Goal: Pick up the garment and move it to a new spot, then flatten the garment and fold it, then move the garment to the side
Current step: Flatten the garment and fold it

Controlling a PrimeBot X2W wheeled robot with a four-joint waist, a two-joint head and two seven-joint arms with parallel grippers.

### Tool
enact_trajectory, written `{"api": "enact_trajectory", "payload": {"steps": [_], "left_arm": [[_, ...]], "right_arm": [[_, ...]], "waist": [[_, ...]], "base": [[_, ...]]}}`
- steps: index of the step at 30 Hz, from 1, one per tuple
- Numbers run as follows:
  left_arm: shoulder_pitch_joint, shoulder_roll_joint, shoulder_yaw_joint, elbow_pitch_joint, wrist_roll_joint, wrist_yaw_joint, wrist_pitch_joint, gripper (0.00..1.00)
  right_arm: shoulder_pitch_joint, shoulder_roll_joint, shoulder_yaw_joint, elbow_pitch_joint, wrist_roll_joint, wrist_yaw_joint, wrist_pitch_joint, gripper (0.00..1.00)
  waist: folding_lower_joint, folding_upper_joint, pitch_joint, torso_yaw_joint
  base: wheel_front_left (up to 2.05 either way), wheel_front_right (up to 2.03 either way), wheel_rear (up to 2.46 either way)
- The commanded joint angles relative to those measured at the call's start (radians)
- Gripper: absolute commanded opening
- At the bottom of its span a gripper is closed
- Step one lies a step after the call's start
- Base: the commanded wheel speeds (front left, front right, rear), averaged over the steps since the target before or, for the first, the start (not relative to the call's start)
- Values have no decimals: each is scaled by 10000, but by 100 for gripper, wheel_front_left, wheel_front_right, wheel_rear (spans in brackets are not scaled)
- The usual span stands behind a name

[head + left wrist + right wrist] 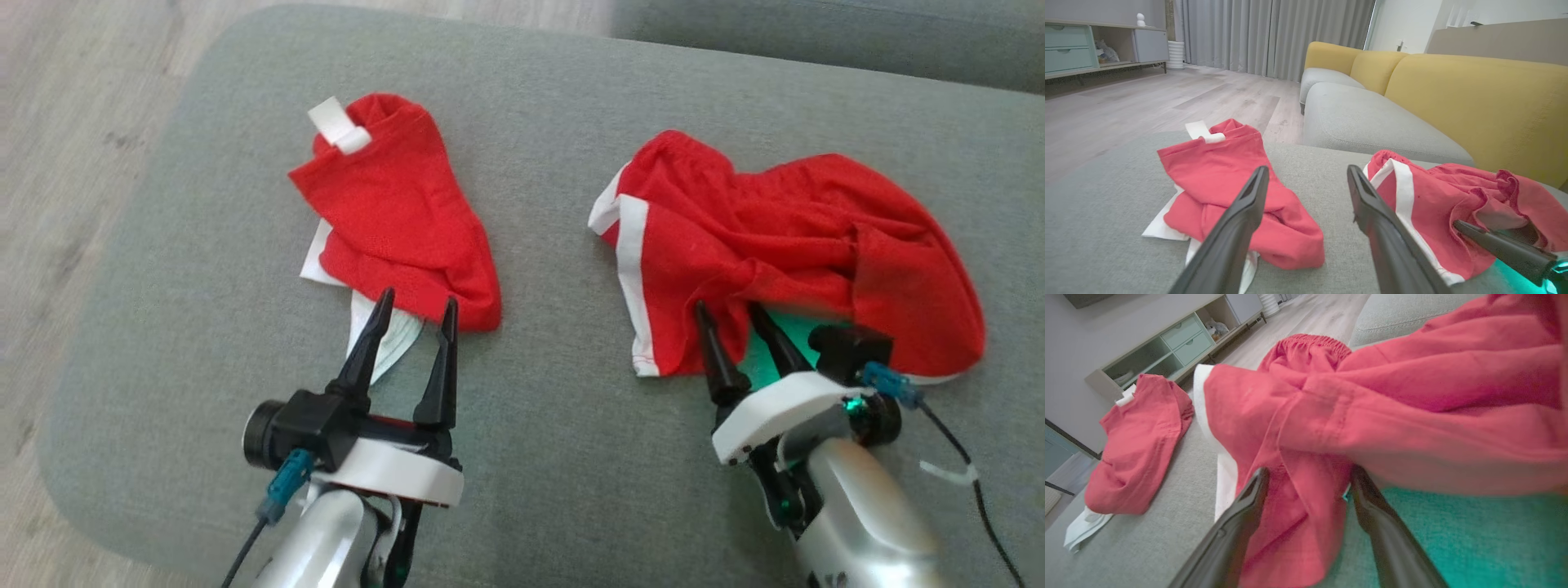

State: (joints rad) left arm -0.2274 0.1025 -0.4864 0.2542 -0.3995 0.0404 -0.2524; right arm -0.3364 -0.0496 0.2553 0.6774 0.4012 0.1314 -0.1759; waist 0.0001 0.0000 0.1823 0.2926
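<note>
1. The left hand (418, 298) is spread wide and grasps nothing. Its fingertips sit at the near edge of the left garment (400, 212). One tip is over the white cloth that pokes out from under the red, the other is at the red hem. Whether they touch the fabric cannot be told.
2. The right hand (727, 308) is also released, with its fingers well apart. In the right wrist view a hanging fold of the right garment (775, 237) lies between the two fingers, straddled but not pinched.
3. The left garment is red with white trim. It lies crumpled on the left half of the grey cushion (555, 425), running from near the far edge toward the middle.
4. The right garment is red with a white side stripe and a gathered waistband. It is bunched on the right half of the cushion, well apart from the left one.
5. A green glow falls on the cushion under the right hand.
6. In the left wrist view a sideboard (1069, 49) stands across the wooden floor (1167, 98). Its open compartment holds something small and pale, too blurred to name.
</note>
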Motion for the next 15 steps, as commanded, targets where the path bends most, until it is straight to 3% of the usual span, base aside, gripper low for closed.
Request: {"api": "enact_trajectory", "payload": {"steps": [1,2,10,15], "left_arm": [[-386,-22,434,-248,111,-54,-93,100],[-377,-57,474,-225,141,-79,-93,100],[-206,-176,865,-121,352,-184,-93,100],[-49,-224,1090,-126,494,-270,-93,100]], "right_arm": [[-436,-6,204,0,-69,-7,-100,64],[-537,-6,242,149,-51,-7,-168,0],[-646,-6,347,481,176,-7,-684,0],[-223,-6,-91,107,137,-7,-814,0]], "waist": [[-1,0,54,108],[-1,0,56,130],[-1,0,-220,-220],[-1,0,-541,-822]], "base": [[0,0,0],[0,0,0],[0,0,0],[0,0,0]]}}
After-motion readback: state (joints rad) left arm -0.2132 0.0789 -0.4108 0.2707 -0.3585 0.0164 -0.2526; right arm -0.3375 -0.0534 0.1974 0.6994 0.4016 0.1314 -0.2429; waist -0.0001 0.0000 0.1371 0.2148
